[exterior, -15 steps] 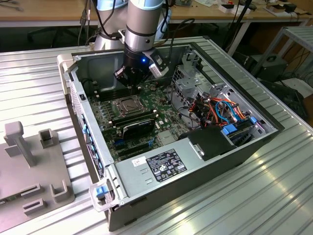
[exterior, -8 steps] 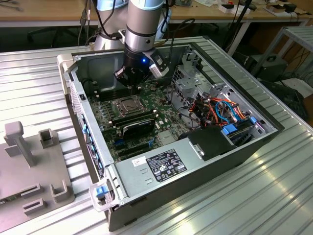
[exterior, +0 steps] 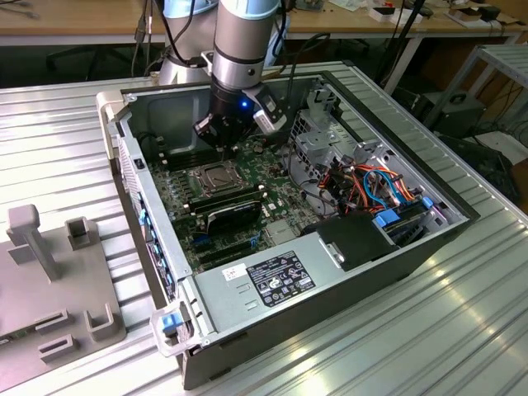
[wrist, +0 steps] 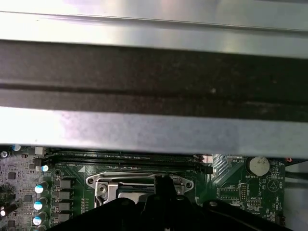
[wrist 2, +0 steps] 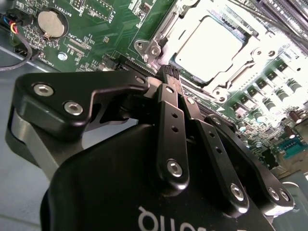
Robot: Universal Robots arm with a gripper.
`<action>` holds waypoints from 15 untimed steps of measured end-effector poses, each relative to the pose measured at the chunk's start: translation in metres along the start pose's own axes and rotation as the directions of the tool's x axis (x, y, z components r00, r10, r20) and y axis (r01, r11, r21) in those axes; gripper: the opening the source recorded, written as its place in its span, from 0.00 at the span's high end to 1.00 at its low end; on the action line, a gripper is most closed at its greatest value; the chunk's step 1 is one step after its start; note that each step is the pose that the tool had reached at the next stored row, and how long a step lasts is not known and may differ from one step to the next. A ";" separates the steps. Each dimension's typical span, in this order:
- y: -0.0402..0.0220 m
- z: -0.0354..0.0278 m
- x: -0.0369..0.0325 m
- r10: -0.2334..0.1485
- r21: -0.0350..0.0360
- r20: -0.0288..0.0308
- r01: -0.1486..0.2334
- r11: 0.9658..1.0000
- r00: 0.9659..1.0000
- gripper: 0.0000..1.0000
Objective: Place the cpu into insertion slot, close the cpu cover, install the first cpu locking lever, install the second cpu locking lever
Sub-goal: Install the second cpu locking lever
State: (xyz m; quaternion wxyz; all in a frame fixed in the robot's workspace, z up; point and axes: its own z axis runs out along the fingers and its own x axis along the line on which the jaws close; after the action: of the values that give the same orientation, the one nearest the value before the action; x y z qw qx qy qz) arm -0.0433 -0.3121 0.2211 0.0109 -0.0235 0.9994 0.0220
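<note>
Black two-fingered gripper (wrist 2: 169, 73) seen pressed shut on nothing beside silvery hinged cpu cover (wrist 2: 166, 36), silvery-grey square cpu (wrist 2: 208, 48) seated beneath, socket edge hidden by fingers (wrist 2: 171, 120), open grey computer case (exterior: 396, 272).

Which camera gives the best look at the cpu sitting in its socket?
The second wrist view: the cpu lies bright and unobstructed beyond the end effector, framed by the cpu cover. The exterior view shows it small and distant. In the first wrist view the end effector hides most of the socket.
</note>
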 end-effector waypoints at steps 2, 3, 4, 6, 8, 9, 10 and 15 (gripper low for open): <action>-0.0010 0.0000 0.0000 0.000 0.000 0.000 0.000 1.000 1.000 0.89; -0.0014 -0.0001 0.0001 0.000 0.000 0.000 0.000 1.000 1.000 0.89; -0.0017 -0.0001 0.0001 0.000 0.000 0.000 0.000 1.000 1.000 0.89; -0.0033 -0.0001 0.0001 0.000 0.000 0.000 0.000 1.000 1.000 0.89; -0.0045 -0.0002 0.0002 0.000 0.000 0.000 0.000 1.000 1.000 0.89; -0.0056 -0.0002 0.0003 0.000 0.000 0.000 0.000 1.000 1.000 0.89; -0.0063 -0.0003 0.0003 0.000 0.000 0.000 0.000 1.000 1.000 0.89; -0.0121 -0.0005 0.0005 0.000 0.000 0.000 0.000 1.000 1.000 0.89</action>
State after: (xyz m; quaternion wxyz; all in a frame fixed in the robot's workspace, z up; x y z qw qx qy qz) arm -0.0432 -0.3242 0.2210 0.0110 -0.0235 0.9994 0.0221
